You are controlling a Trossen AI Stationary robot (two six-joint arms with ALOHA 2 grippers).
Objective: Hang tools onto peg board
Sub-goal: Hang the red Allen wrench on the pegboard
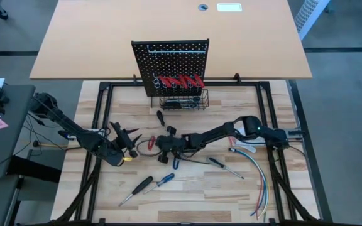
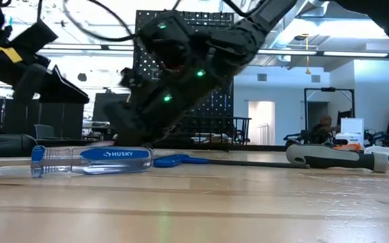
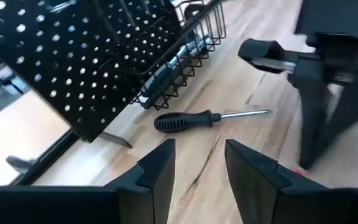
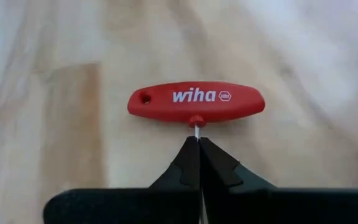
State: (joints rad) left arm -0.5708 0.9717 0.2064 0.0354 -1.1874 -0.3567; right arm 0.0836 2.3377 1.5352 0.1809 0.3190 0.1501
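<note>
Tools are found scattered on the wooden table (image 1: pixel 187 201) and partly stowed at the peg board (image 1: pixel 170 59). Nearest, a black-handled screwdriver (image 1: pixel 137 189) and a blue-handled screwdriver (image 1: pixel 162 181) are seen lying side by side, with another screwdriver (image 1: pixel 226 168) to their right. A wire bundle (image 1: pixel 253 169) is noted at the right.

At mid-table, the right gripper (image 4: pixel 197 144) is seen pinched shut on the thin metal shank of a red T-handle key (image 4: pixel 196 102), which lies flat on the wood. The left gripper (image 3: pixel 197 165) is held left of it, jaws partly apart and empty.

Farther off, a black screwdriver (image 3: pixel 185 120) lies just in front of the basket (image 1: pixel 183 100). Red T-handle keys (image 1: pixel 181 81) are hung on the board above, and more tools are held in the basket.
</note>
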